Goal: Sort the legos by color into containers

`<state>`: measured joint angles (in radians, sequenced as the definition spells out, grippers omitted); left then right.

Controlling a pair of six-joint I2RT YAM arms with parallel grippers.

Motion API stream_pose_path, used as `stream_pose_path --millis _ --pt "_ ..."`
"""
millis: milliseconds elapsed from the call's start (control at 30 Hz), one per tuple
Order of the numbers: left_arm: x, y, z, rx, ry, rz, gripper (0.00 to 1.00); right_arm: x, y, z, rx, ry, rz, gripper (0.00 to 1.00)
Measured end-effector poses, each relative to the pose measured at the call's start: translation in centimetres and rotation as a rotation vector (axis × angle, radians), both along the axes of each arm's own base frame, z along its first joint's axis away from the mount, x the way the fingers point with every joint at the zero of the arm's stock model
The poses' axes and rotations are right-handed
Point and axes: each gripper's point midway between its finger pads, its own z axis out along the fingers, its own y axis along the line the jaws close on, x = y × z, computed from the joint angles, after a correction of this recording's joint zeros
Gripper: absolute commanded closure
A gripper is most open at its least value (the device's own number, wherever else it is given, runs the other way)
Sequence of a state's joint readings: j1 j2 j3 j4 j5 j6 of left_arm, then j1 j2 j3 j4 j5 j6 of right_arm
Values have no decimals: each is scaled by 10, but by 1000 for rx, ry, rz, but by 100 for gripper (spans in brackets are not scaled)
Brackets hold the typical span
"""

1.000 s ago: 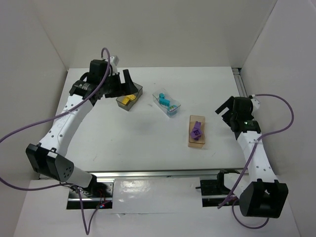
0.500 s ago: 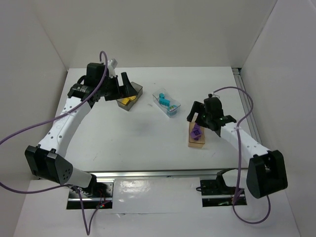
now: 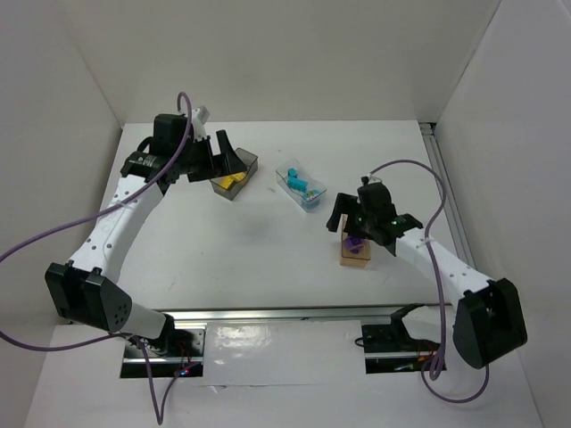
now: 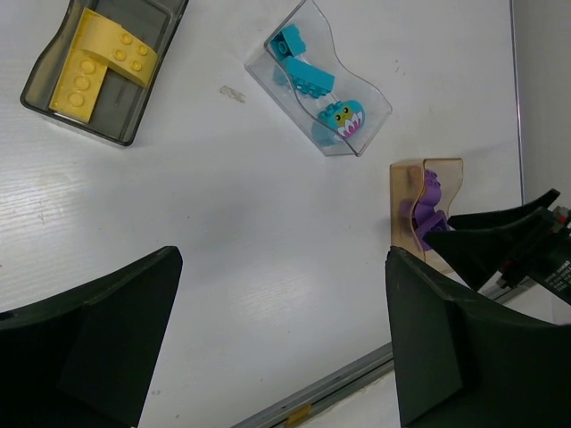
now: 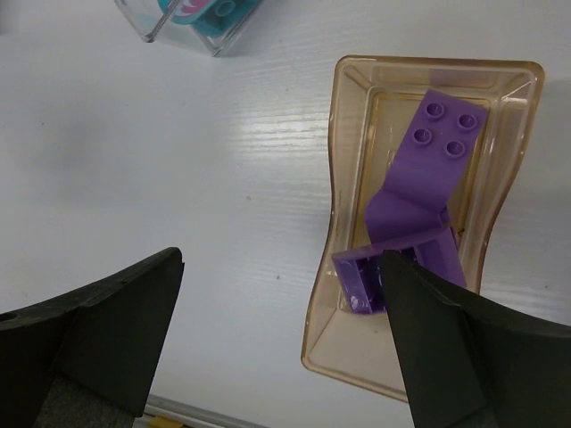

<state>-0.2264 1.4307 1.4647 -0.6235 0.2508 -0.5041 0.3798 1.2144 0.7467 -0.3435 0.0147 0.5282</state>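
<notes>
The dark grey bin [image 3: 249,164] holds yellow legos [image 3: 233,181]. The clear bin [image 3: 317,200] holds teal legos [image 3: 298,183]. The tan-orange bin [image 3: 356,262] holds purple legos [image 3: 354,242]. My left gripper [image 3: 225,158] is open and empty, hovering at the dark bin's far-left side. Its wrist view shows all three bins: dark [image 4: 43,96], clear [image 4: 370,116], tan [image 4: 403,209]. My right gripper [image 3: 355,229] is open and empty, above the tan bin's [image 5: 332,178] near-left edge, with the purple legos [image 5: 426,174] under its right finger [image 5: 464,348].
White walls enclose the table on the left, back and right. A metal rail [image 3: 294,312] runs along the near edge. The clear bin's corner [image 5: 192,31] shows at the top of the right wrist view.
My right arm has swung left from the table's right side to above the tan bin. My left gripper has barely shifted by the dark bin.
</notes>
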Motion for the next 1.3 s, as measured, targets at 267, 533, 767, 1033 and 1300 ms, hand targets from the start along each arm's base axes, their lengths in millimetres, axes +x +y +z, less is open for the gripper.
stream_pose_path --millis 267,533,767,1033,1300 --pt "0 -2 2 -12 -4 -12 2 -15 -5 6 -15 10 27 2" --pt "-1 -3 -1 -15 2 -18 2 3 -13 -4 -37 13 -17 2" --pt "-2 -4 -1 -21 3 -25 2 12 -9 -28 -54 68 -8 2" --pt "-3 -6 0 -26 5 -32 2 -18 -9 -20 -47 55 19 2" --pt "-3 -6 0 -28 5 -35 2 -36 -11 -4 -40 45 34 1"
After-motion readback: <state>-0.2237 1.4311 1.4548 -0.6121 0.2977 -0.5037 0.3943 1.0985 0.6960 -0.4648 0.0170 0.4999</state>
